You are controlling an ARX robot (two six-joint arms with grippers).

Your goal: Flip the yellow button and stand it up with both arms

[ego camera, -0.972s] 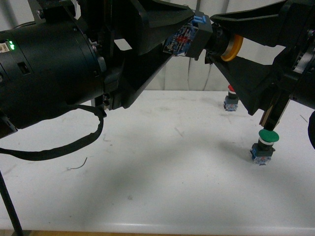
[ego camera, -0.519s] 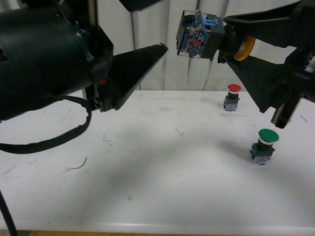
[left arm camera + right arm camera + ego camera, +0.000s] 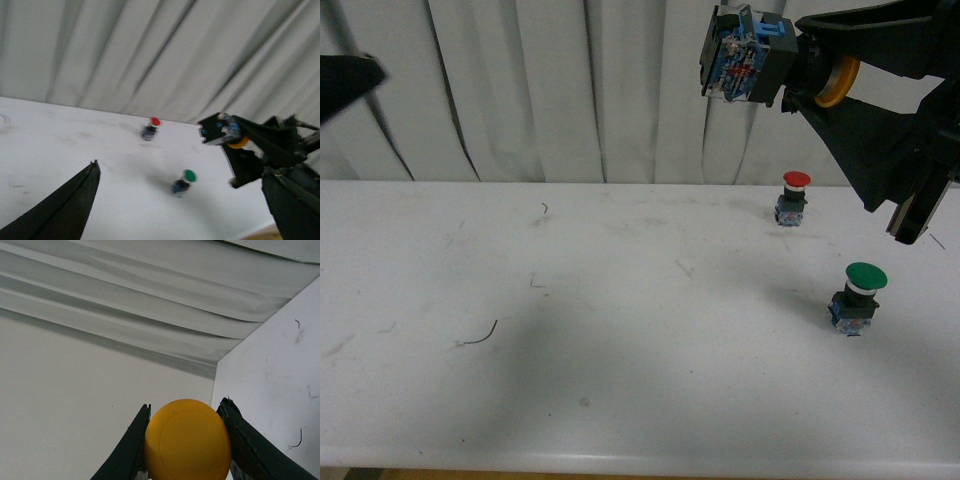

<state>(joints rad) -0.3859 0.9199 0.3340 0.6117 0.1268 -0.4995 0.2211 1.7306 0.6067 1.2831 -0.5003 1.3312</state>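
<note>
The yellow button point(image 3: 748, 55) hangs high above the table's right side, lying sideways with its blue-grey base pointing left and its yellow cap point(image 3: 835, 82) to the right. My right gripper point(image 3: 798, 65) is shut on the yellow button at the cap. The right wrist view shows the cap point(image 3: 187, 440) face-on, pinched between both black fingers point(image 3: 131, 450). My left gripper point(image 3: 179, 171) is open and holds nothing. Its wrist view shows the yellow button point(image 3: 220, 131) well away from it. In the front view only a dark tip of the left arm point(image 3: 350, 80) shows at the upper left edge.
A red-capped switch point(image 3: 794, 197) stands upright near the back right of the white table point(image 3: 620, 330). A larger green-capped switch point(image 3: 860, 297) stands nearer the front right, below the right arm. Grey curtains hang behind. A small wire scrap point(image 3: 480, 338) lies left of centre.
The left arm has let go of the button's base and drawn back to the left, almost out of the front view. The right gripper has carried the button slightly right.
</note>
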